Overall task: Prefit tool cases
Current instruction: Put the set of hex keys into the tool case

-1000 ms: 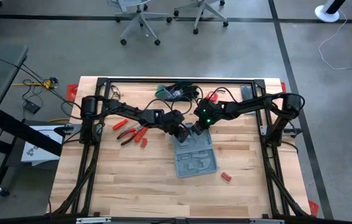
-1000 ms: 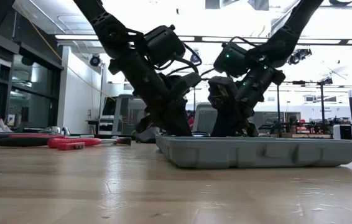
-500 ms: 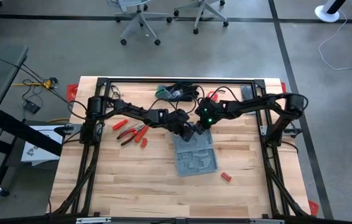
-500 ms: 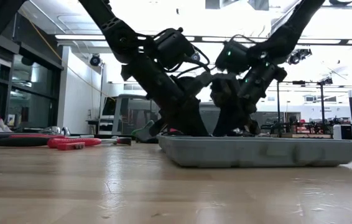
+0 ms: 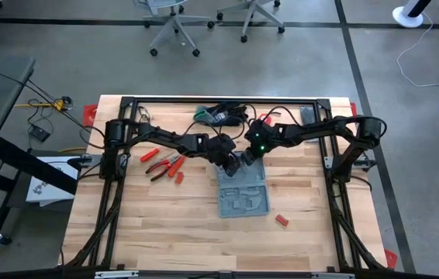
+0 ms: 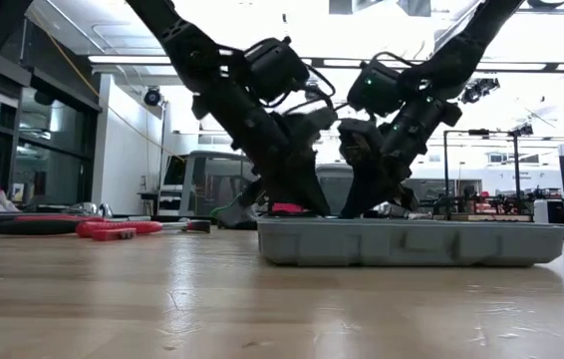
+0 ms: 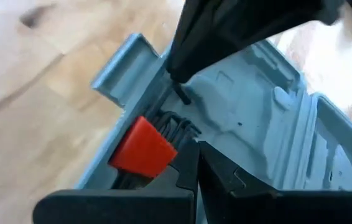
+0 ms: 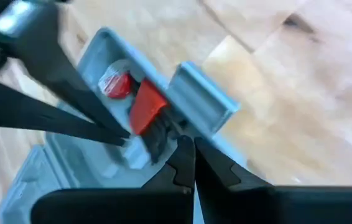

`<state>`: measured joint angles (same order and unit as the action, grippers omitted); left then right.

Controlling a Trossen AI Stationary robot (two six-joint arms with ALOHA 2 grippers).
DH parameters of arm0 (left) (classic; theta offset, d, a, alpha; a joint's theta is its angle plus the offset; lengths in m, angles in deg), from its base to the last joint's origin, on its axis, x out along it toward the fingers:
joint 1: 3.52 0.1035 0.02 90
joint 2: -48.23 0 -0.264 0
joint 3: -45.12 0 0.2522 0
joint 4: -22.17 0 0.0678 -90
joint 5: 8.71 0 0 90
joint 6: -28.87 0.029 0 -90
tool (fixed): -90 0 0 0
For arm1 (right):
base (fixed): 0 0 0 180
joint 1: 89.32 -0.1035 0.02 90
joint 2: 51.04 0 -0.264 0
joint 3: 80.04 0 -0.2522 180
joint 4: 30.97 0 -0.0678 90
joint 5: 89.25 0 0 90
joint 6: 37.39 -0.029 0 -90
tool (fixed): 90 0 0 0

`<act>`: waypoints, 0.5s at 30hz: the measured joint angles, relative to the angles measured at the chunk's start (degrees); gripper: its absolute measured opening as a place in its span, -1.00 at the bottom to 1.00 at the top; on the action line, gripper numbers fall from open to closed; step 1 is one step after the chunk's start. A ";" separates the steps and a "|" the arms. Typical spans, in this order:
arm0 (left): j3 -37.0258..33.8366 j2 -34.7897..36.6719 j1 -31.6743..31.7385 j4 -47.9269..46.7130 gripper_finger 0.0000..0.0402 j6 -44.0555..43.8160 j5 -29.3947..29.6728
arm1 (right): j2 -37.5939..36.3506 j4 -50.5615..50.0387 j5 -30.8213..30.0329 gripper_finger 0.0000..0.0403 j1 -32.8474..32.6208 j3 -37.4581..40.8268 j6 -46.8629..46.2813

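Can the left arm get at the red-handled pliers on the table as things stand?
Probably yes. The pliers lie in the open on the left arm's side, nothing over them. But the left gripper, fingers shut, is down in the tool case beside the right gripper, so it must lift out and open first.

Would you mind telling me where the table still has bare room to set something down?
Free: the near strip of table in front of the tool case, and the stretch right of it, apart from a small red piece. Crowded: left of the case around the red pliers, and its far end, where both pincers meet.
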<state>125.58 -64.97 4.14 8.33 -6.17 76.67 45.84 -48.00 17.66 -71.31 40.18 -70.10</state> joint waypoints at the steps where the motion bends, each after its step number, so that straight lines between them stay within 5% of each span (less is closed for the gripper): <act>1: 0.02 0.46 0.14 -0.94 -1.00 0.45 0.31 | 0.00 0.11 -0.02 -1.00 0.01 0.00 0.00; 15: 0.10 0.64 1.02 -8.32 -1.00 2.92 1.69 | 0.00 -0.81 0.00 -1.00 -0.07 0.00 -0.44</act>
<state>125.68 -64.34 5.16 0.02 -3.25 78.36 45.84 -48.81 17.66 -71.38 40.18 -70.54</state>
